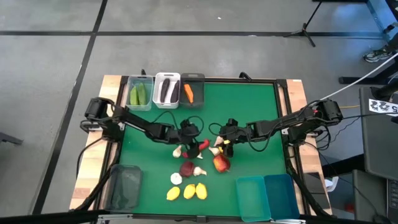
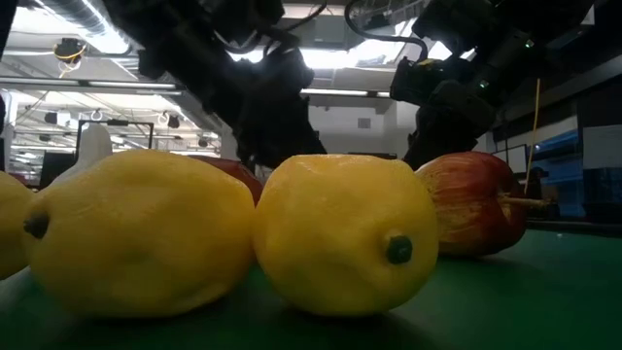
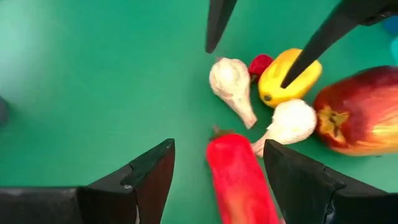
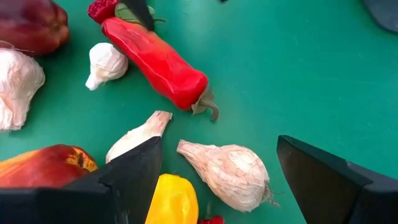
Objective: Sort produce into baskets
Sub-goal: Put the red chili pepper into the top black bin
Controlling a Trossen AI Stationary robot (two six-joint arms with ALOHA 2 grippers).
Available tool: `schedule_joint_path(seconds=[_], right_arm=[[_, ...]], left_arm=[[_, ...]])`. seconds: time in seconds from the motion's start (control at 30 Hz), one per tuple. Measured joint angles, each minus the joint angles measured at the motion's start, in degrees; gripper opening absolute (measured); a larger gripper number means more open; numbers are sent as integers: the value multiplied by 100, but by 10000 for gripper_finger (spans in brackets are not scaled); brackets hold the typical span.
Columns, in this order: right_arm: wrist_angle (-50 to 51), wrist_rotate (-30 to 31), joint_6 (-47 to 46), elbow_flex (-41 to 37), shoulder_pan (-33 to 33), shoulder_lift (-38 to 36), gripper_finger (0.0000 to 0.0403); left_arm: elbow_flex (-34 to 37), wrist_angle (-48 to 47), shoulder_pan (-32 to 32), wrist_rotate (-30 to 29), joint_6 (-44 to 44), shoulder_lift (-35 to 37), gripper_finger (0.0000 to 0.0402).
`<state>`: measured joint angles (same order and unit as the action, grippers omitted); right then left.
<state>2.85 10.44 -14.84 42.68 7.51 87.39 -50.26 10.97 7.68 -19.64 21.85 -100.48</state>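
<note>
Green table mat (image 1: 249, 112) underneath it all, wooden-edged. Found the left gripper (image 3: 217, 152) low over the middle of the mat, dark fingers spread either side of a glossy red plastic chili (image 3: 239, 180) lying flat, stem end pointing away from the wrist; gripped nothing yet. Found the right gripper (image 4: 219, 144) just beside it, jaws spread wide over a pale, papery-looking toy garlic bulb (image 4: 230, 171), with a small yellow bell pepper (image 4: 171, 202) touching that bulb on the wrist side; held nothing either. Judged the step as the approach to a pick, chili first for the left arm. Judged a fair part sorted: green cucumbers in the clear plastic bin (image 1: 140, 81), purple eggplants in the white bin (image 1: 166, 77), an orange carrot in the dark grey bin (image 1: 193, 77), all along the far edge. Saw more loose produce near the grippers: two red round fruits (image 1: 221, 163), further garlic, three lemons (image 1: 186, 191) toward the near edge. Counted the dark translucent bin (image 1: 124, 186) and two teal-blue bins (image 1: 267, 196) as unfilled. Reckoned the next move called for closing across the chili's middle, lifting clear of the neighbouring garlic, then carrying to an unused bin. Spotted a black-and-white printed tag (image 1: 382, 106) off the table's right side; made out no readable writing or brand anywhere.
</note>
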Motion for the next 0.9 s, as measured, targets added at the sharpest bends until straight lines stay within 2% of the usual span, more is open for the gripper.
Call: schedule_joint_path(seconds=[0.53, 0.9], right_arm=[[12, 2, -8, 0, 0, 0, 317], [19, 2, -6, 0, -2, 0, 317]], left_arm=[[-146, -47, 235, 16, 44, -705, 241], [-451, -967, 146, 9, 135, -787, 230]])
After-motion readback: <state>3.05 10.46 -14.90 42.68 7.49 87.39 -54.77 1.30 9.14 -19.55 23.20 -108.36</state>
